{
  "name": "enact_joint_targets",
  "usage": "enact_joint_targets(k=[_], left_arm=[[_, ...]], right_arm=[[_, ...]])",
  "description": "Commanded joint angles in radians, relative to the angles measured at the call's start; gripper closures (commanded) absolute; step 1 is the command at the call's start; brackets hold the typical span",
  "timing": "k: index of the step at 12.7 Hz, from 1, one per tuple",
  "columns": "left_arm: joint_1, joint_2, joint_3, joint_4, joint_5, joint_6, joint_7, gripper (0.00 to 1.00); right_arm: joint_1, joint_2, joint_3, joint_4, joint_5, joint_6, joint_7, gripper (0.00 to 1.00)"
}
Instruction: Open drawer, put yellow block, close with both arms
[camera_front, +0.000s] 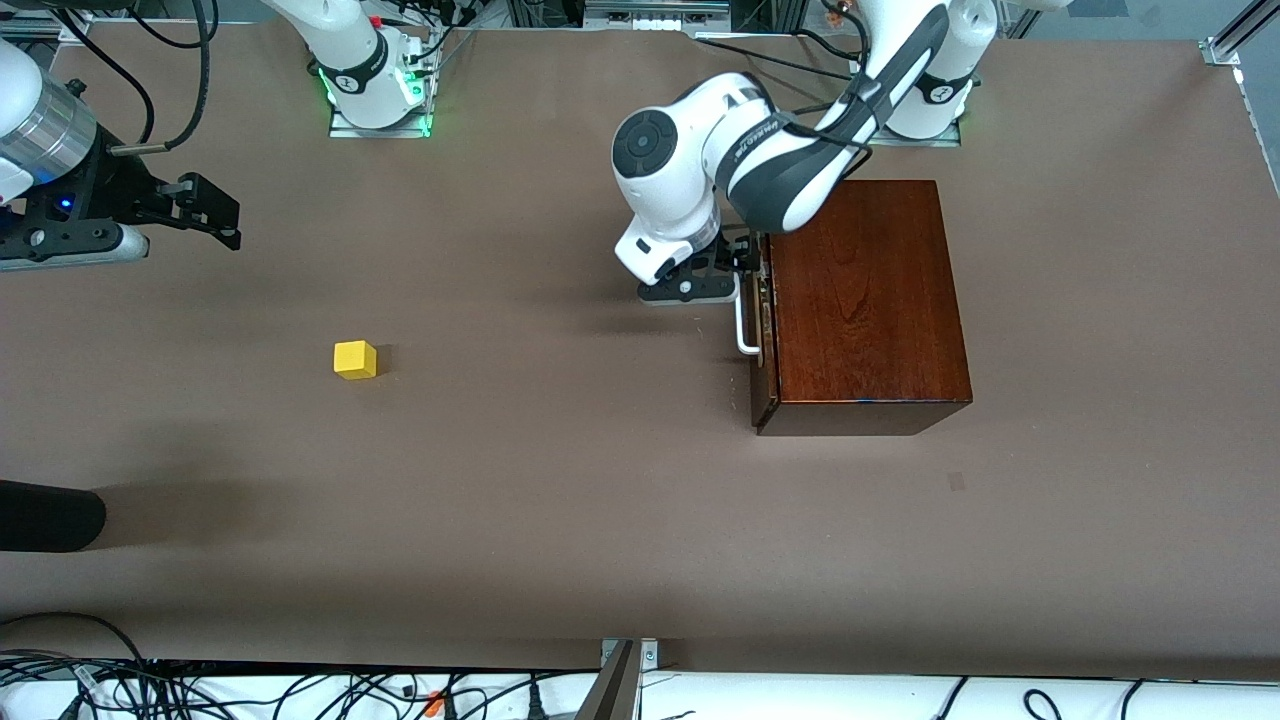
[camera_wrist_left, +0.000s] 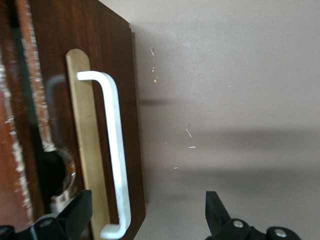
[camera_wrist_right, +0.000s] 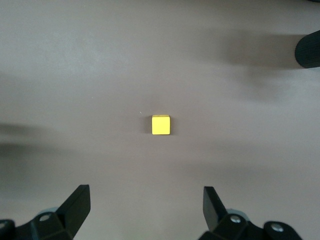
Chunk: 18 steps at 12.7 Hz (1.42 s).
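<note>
The reddish-brown wooden box stands in front of the left arm's base. Its drawer faces the right arm's end of the table and looks shut. My left gripper is open at the drawer's front. In the left wrist view the end of the white U-shaped handle lies between the spread fingers of the left gripper, untouched. The yellow block sits alone on the brown table. My right gripper hangs open and empty over bare table. In the right wrist view the block lies ahead of the right gripper.
A black rounded object juts over the table's edge at the right arm's end, nearer the camera than the block; it also shows in the right wrist view. Cables and a metal bracket line the table's near edge.
</note>
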Motion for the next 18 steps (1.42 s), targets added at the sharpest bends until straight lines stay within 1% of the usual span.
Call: enact_joint_targets(k=[1, 2, 8, 11, 15, 18], left_arm=[[-0.001, -0.003, 0.0, -0.045, 0.054, 0.054, -0.01, 0.0], [0.0, -0.003, -0.002, -0.057, 0.079, 0.055, -0.01, 0.0], [0.008, 0.003, 0.0, -0.069, 0.084, 0.055, -0.01, 0.0], [0.011, 0.004, 0.001, -0.098, 0.084, 0.109, -0.011, 0.0], [0.011, 0.004, 0.003, -0.115, 0.085, 0.117, -0.019, 0.0], [0.012, 0.01, 0.003, -0.126, 0.084, 0.161, -0.057, 0.0]], right_arm=[[-0.003, 0.007, 0.003, 0.026, 0.003, -0.022, 0.009, 0.0], [-0.003, 0.007, 0.003, 0.026, 0.003, -0.022, 0.009, 0.0], [-0.005, 0.007, 0.002, 0.023, 0.003, -0.023, 0.009, 0.0], [-0.007, 0.009, -0.001, 0.023, 0.003, -0.023, 0.009, 0.0], [-0.007, 0.009, 0.0, 0.023, 0.003, -0.023, 0.009, 0.0], [-0.005, 0.007, 0.0, 0.023, 0.003, -0.023, 0.009, 0.0]])
